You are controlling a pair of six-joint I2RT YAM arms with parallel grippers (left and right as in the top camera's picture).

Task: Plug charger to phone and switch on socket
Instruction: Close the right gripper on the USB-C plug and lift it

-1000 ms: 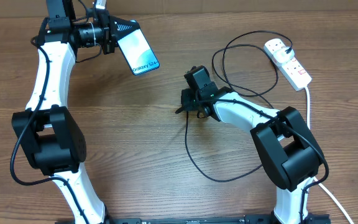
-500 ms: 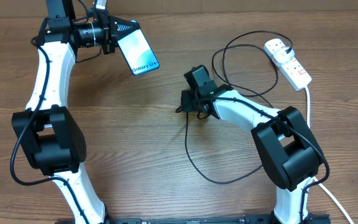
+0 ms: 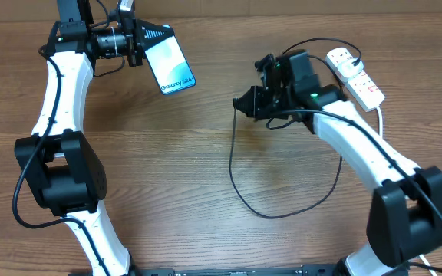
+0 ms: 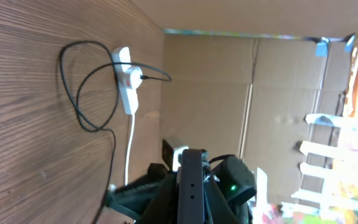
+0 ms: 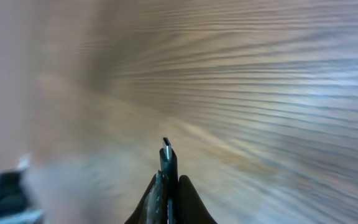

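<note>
My left gripper [image 3: 146, 38] is shut on the phone [image 3: 172, 64] and holds it tilted above the table at the back left. Its light blue screen faces up; in the left wrist view its dark edge [image 4: 191, 186] stands between the fingers. My right gripper [image 3: 240, 103] is raised over the table's middle right, shut on the connector tip [image 5: 166, 148] of the charger, whose thin black cable [image 3: 240, 192] hangs down and loops across the wood. The white socket [image 3: 355, 75] lies at the back right with a plug in it.
A thick white cord [image 3: 380, 130] runs from the socket toward the front right. Brown cardboard walls [image 4: 241, 93] stand behind the table. The right wrist view is blurred by motion over wood grain.
My right arm has lifted from the table and swung back and to the right, carrying the cable end with it. The left arm and phone have stayed in place.
</note>
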